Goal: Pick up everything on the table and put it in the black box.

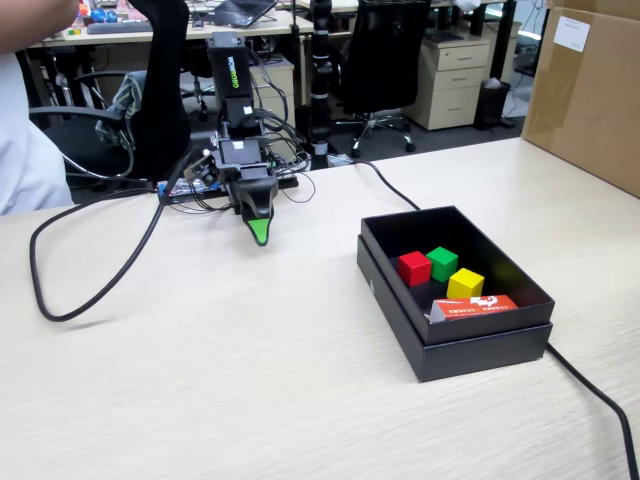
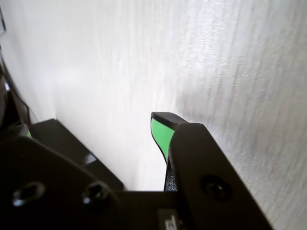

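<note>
Fixed view: light wood-grain table, black Koch arm at far-left centre, folded low w/ gripper pointing down, green tip at or just above tabletop. Only one green-lined tip shows in fixed view; wrist view shows one green-faced finger over bare wood, 2nd jaw a dark mass at left edge, its tip hidden. Open or pressed together: cannot tell. Nothing seen between jaws.

Black rectangular cardboard box sits right of centre, nested on its lid, well apart from gripper. Contents, counted: 1 red cube, 1 green cube, 1 yellow cube, 1 flat red-and-white carton lying along near wall. Red and green cubes touching or nearly; yellow just beside, nearer the carton.

Surroundings: thick black cable loops over table at left; 2nd black cable runs from box's near-right corner to near edge. Large brown cardboard carton far right on table. Wire tangle at arm base. Office chairs, desks, drawer unit beyond far edge.
</note>
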`<action>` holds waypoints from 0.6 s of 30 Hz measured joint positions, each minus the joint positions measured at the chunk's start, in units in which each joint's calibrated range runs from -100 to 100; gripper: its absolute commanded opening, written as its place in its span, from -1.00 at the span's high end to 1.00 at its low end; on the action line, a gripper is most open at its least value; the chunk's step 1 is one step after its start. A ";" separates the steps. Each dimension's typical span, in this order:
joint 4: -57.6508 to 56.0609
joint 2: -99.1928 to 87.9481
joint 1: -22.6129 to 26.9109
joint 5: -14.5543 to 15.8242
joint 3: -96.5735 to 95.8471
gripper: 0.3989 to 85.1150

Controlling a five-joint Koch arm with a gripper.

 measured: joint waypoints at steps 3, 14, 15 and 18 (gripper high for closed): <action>3.95 -0.13 -0.24 -1.03 -3.83 -0.17; 10.99 -0.26 -0.93 -2.15 -11.68 -0.16; 10.99 -0.26 -1.12 -2.15 -11.68 -0.15; 10.99 -0.26 -1.61 -2.15 -11.68 -0.14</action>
